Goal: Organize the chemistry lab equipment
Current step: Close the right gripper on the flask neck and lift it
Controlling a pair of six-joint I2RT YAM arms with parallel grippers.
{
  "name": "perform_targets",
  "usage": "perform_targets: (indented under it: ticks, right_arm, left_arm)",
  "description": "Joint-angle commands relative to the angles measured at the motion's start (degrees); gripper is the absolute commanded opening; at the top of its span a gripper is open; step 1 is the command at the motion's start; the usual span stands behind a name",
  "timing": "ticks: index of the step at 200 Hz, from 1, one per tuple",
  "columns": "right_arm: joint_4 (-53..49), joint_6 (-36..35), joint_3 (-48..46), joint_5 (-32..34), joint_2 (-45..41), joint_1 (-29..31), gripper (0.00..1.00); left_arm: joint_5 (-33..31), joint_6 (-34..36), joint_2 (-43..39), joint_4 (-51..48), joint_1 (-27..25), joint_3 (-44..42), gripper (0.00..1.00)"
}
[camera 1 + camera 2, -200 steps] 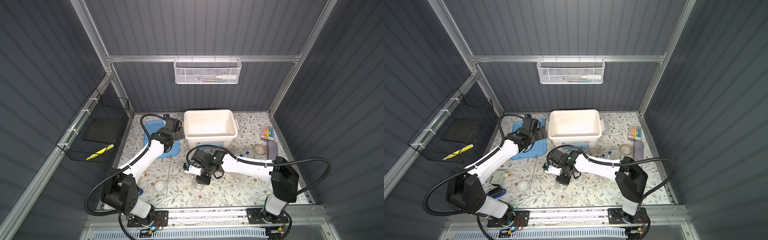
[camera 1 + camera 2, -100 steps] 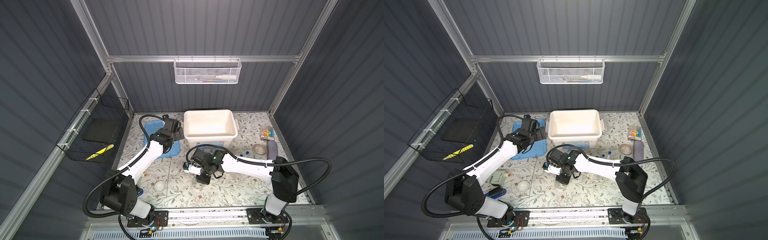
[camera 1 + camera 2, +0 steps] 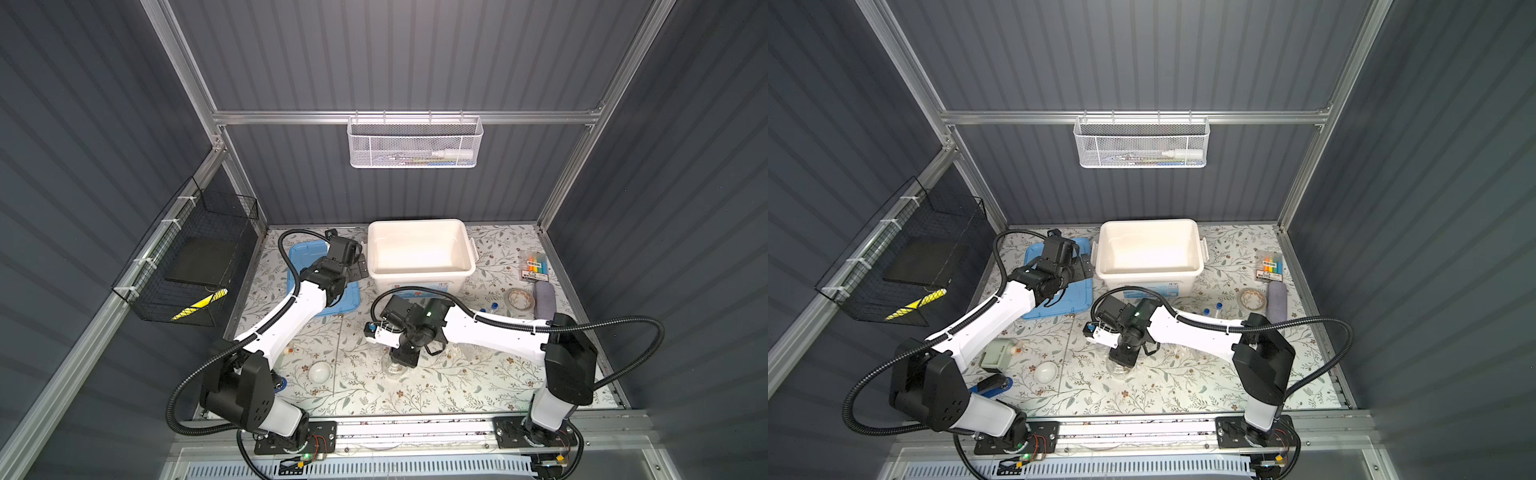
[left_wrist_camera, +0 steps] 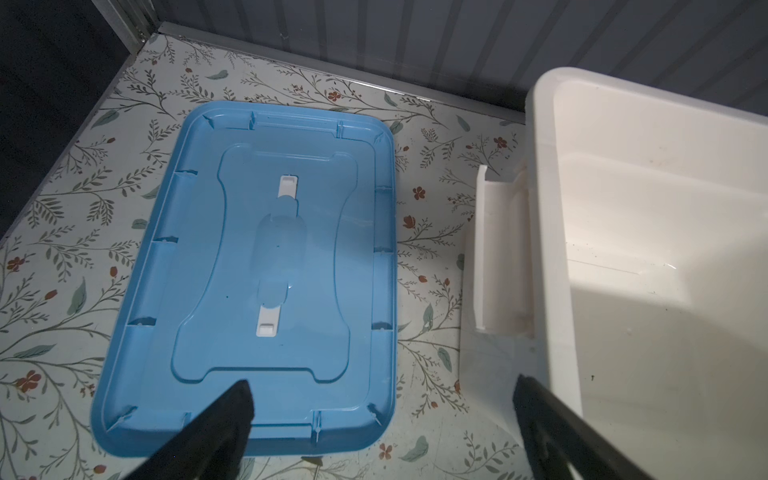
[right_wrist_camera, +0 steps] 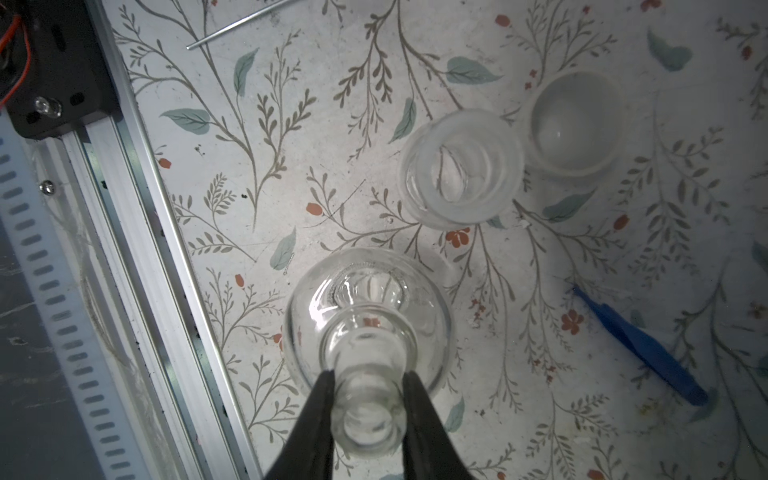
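1. Floral-print tabletop (image 3: 478, 374) inside a dark-grey panelled booth, and we're looking down on both arms.
2. At the back, the white bin (image 3: 419, 279) stands open, with its blue lid (image 4: 266, 266) lying flat on the mat just beside it.
3. We see the left gripper (image 4: 380, 384) hanging over the strip between lid and bin, fingers spread wide with nothing between them.
4. Front-centre now: the right gripper (image 5: 368, 374) pinches the neck of the clear flask (image 5: 368, 299), one black finger pressed on each side of the glass.
5. Whether the flask's base touches the mat, we can't tell.
6. Near the flask, a small clear beaker (image 5: 461, 170) and a cloudy little cup (image 5: 575, 124) stand side by side.
7. Off beyond them the blue tweezers (image 5: 640, 345) lie flat, and the thin rod (image 5: 241, 25) lies near the front rail.
8. We spot a white dish (image 3: 319, 372) at front left, well apart from the flask.
9. Blue caps of the test tubes (image 3: 1219, 306) peek out behind the right arm, near a tape roll (image 3: 1252, 298).
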Motion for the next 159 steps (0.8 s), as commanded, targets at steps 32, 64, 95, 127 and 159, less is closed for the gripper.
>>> perform_targets:
  ticks: [32, 64, 95, 127, 159]
  right_arm:
    - [-2.0, 0.5, 2.6, 0.4, -1.2, 0.3, 0.19]
    - [-2.5, 0.4, 3.5, 0.6, -1.4, 0.3, 0.18]
    - [-3.2, 0.7, 4.7, 0.7, -1.5, 0.3, 0.18]
    - [-4.2, 0.7, 5.5, 1.4, -1.8, 0.3, 0.18]
    - [-5.7, 0.6, 7.0, 2.5, -2.0, 0.3, 0.17]
  left_arm:
    - [0.7, -1.0, -1.3, 0.6, 0.4, -0.7, 1.0]
    - [0.8, -1.0, -1.4, 0.7, 0.4, -0.8, 1.0]
    - [0.8, -0.9, -1.4, 0.7, 0.4, -1.0, 1.0]
    - [0.7, -0.8, -1.6, 0.7, 0.4, -1.2, 1.0]
    - [0.7, -0.9, -1.8, 0.8, 0.4, -1.3, 1.0]
